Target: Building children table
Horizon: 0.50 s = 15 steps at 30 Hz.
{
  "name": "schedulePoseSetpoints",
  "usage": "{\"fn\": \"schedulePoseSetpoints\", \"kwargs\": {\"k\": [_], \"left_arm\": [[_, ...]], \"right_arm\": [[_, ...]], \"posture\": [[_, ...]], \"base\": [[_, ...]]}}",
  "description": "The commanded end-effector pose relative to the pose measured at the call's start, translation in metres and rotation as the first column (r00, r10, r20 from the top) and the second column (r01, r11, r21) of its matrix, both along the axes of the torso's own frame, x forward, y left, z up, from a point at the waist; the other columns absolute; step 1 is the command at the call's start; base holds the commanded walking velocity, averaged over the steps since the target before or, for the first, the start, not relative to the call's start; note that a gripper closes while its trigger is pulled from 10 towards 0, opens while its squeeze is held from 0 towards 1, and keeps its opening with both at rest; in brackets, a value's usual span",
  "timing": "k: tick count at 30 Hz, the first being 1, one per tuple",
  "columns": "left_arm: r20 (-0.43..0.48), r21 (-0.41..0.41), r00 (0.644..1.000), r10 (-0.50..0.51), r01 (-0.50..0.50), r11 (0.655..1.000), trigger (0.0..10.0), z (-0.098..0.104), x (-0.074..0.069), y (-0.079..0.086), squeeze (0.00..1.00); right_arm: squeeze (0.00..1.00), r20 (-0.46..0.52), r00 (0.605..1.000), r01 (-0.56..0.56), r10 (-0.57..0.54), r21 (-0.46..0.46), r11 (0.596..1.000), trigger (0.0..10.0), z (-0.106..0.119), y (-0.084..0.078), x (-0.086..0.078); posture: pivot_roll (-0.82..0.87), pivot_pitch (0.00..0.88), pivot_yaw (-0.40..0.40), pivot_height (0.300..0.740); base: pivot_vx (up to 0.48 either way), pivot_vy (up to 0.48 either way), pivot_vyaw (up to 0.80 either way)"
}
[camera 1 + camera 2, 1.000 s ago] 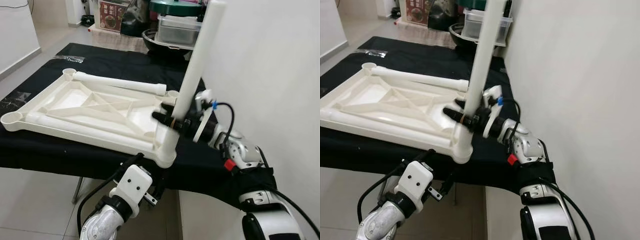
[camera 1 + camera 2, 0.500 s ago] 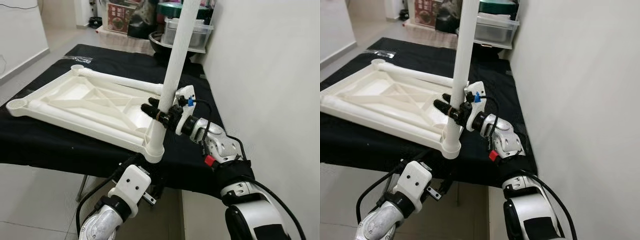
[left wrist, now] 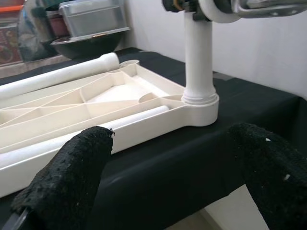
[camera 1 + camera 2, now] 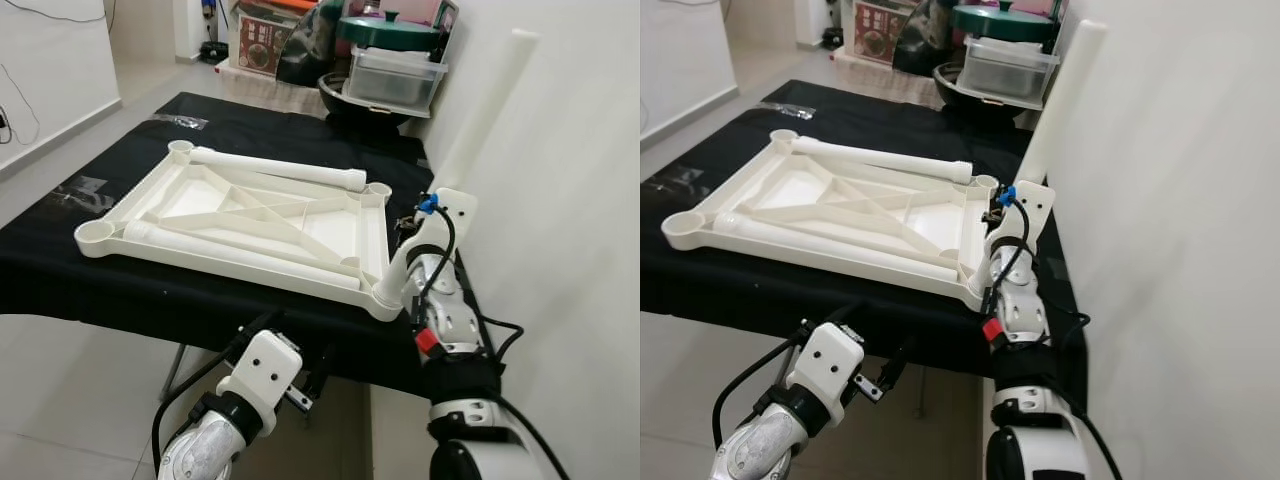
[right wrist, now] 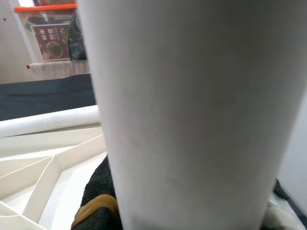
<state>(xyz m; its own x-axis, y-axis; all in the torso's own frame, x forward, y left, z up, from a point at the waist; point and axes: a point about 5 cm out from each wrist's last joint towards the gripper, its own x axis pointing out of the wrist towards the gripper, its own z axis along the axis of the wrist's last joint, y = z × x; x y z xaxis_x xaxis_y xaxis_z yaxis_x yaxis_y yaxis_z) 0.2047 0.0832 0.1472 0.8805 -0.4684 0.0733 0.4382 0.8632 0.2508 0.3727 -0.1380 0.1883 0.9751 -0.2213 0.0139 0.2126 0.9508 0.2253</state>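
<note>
A white plastic tabletop (image 4: 335,225) lies upside down on the black-covered table (image 4: 150,295). One white leg (image 4: 470,140) stands in its near right corner socket and leans toward the wall. My right gripper (image 4: 408,255) is shut on that leg just above the socket; in the right wrist view the leg (image 5: 192,105) is pressed against a black finger (image 5: 98,187). Two more legs lie on the tabletop, one along the far edge (image 4: 275,168) and one along the near edge (image 4: 240,255). My left gripper (image 3: 168,163) hangs open in front of the table's front edge, above the height of its top, holding nothing.
A white wall (image 4: 560,200) runs close along the right side of the table. Plastic containers and a dark bowl (image 4: 395,75) stand past the far end. Tiled floor (image 4: 60,400) lies in front and to the left.
The view has shifted. The standing leg went from nearly upright to leaning right toward the wall, and my right forearm swung round to point up along it, still gripping. The left arm stays still.
</note>
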Motion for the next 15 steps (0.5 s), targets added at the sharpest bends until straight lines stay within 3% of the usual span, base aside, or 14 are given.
{"fn": "schedulePoseSetpoints", "kwargs": {"k": [1, 2, 6, 7, 11, 12, 14, 15], "left_arm": [[-0.006, 0.008, 1.0, -0.009, 0.009, 1.0, 10.0, -0.003, -0.001, -0.001, 0.0], [-0.007, 0.008, 1.0, -0.01, 0.01, 1.0, 10.0, -0.004, -0.001, -0.002, 0.0], [-0.005, 0.011, 1.0, -0.012, 0.012, 1.0, 10.0, -0.004, -0.001, -0.002, 0.0], [-0.004, 0.011, 1.0, -0.011, 0.012, 1.0, 10.0, -0.004, -0.002, -0.002, 0.0], [-0.004, 0.006, 1.0, -0.009, 0.009, 1.0, 10.0, -0.003, -0.001, -0.002, 0.0], [-0.004, 0.006, 1.0, -0.009, 0.009, 1.0, 10.0, -0.003, -0.001, -0.002, 0.0], [-0.003, 0.006, 1.0, -0.005, 0.005, 1.0, 10.0, -0.003, -0.001, -0.002, 0.0], [-0.003, 0.006, 1.0, -0.005, 0.005, 1.0, 10.0, -0.003, -0.001, -0.002, 0.0]], "right_arm": [[0.22, -0.014, 0.999, -0.037, 0.038, 0.067, 0.997, 10.0, -0.007, 0.004, 0.001], [1.0, 0.035, 0.997, -0.075, 0.073, 0.059, 0.995, 10.0, -0.002, 0.01, 0.001], [1.0, 0.102, 0.989, -0.11, 0.107, 0.022, 0.994, 10.0, 0.007, 0.014, 0.001], [0.0, 0.133, 0.975, -0.184, 0.179, 0.03, 0.982, 10.0, 0.01, 0.015, 0.003], [0.0, 0.244, 0.884, -0.417, 0.398, 0.029, 0.908, 10.0, 0.026, 0.01, 0.005], [0.0, 0.244, 0.884, -0.417, 0.398, 0.029, 0.908, 10.0, 0.026, 0.01, 0.005], [0.0, 0.263, 0.795, -0.567, 0.546, 0.004, 0.824, 10.0, 0.032, 0.009, 0.005], [0.0, 0.263, 0.795, -0.567, 0.546, 0.004, 0.824, 10.0, 0.032, 0.009, 0.005]], "posture": [[0.11, 0.0, -0.169, 0.74], [0.11, 0.0, -0.168, 0.74], [0.11, 0.0, -0.168, 0.74], [0.1, 0.0, -0.164, 0.74], [0.11, 0.0, -0.171, 0.74], [0.11, 0.0, -0.171, 0.74], [0.1, 0.0, -0.169, 0.74], [0.1, 0.0, -0.169, 0.74]], "base": [[0.0, 0.0, 0.0], [0.0, 0.0, 0.0], [0.0, 0.0, 0.0], [0.0, 0.0, 0.0], [0.0, 0.0, 0.0], [0.0, 0.0, 0.0], [0.0, 0.0, 0.0], [0.0, 0.0, 0.0]]}}
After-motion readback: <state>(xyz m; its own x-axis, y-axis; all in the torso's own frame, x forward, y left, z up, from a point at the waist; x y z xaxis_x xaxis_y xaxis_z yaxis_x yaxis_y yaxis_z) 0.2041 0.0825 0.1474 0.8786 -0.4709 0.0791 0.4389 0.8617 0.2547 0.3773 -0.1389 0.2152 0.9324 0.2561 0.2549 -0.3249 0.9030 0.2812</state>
